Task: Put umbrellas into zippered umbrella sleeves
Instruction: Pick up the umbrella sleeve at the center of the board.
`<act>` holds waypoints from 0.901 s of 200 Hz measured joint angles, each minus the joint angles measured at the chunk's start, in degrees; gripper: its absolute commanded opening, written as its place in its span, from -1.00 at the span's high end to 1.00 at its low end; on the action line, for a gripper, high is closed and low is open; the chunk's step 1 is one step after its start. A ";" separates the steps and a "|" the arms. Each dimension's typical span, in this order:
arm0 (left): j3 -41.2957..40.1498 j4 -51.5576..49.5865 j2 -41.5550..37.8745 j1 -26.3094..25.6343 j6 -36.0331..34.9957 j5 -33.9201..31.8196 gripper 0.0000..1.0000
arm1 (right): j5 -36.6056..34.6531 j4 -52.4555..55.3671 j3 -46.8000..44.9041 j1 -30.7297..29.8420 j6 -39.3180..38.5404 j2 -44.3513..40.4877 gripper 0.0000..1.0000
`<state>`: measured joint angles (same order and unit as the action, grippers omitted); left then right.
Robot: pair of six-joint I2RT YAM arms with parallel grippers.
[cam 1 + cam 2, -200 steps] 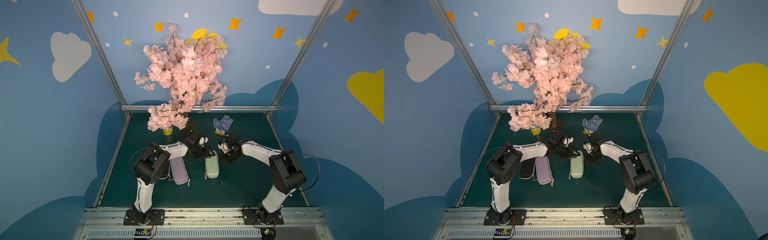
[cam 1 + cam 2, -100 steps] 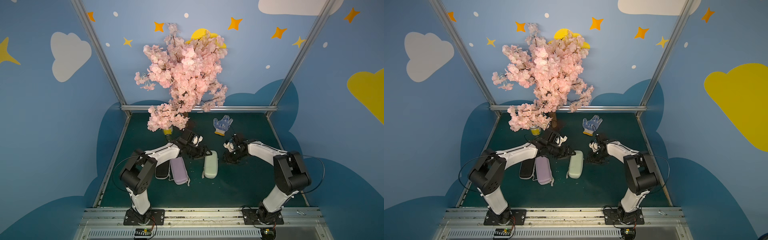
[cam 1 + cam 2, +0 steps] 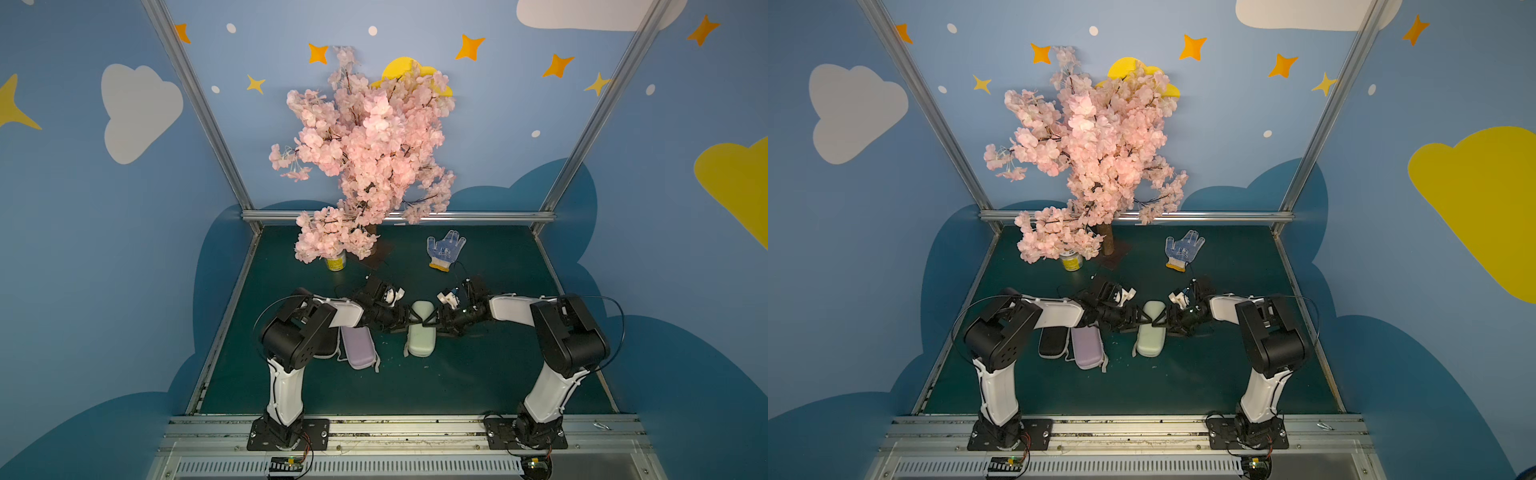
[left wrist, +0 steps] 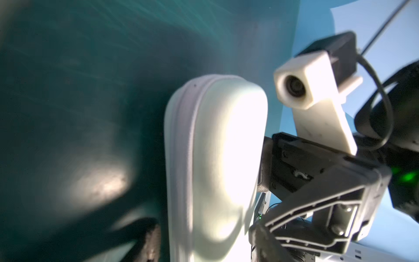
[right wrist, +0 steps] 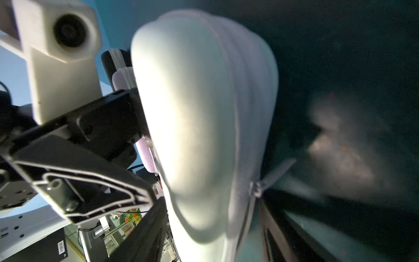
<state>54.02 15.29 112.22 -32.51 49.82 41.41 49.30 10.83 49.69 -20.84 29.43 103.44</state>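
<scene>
The off-white sleeve lies closed mid-table, with the lavender sleeve and black sleeve to its left. The left gripper and right gripper meet over it, jaws straddling its edges. I can't tell whether they clamp it.

walls: blue, painted white clouds, orange stars, yellow moon | frame: aluminium posts rising from both far corners | surface: dark green | far edge: pink blossom tree | light: pale glare patches on surface
</scene>
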 measured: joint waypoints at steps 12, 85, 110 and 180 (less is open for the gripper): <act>-1.77 3.93 0.70 0.37 2.38 1.22 0.00 | 0.90 -2.62 -0.44 -0.37 1.05 0.22 -0.27; -7.04 20.15 2.16 1.86 15.80 6.40 0.04 | 2.01 -17.05 -7.17 -1.11 9.90 -3.63 0.33; -9.22 25.77 1.22 2.93 19.15 7.65 -0.18 | 3.06 -19.12 -7.17 -1.22 11.26 -5.07 0.43; -14.16 33.81 -5.49 3.23 23.58 7.23 -0.40 | 6.88 -25.33 -7.19 -1.86 19.65 -10.12 0.47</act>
<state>39.86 49.10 106.74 -29.28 73.41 48.64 56.18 -14.50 42.50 -22.70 49.08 93.32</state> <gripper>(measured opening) 0.729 0.306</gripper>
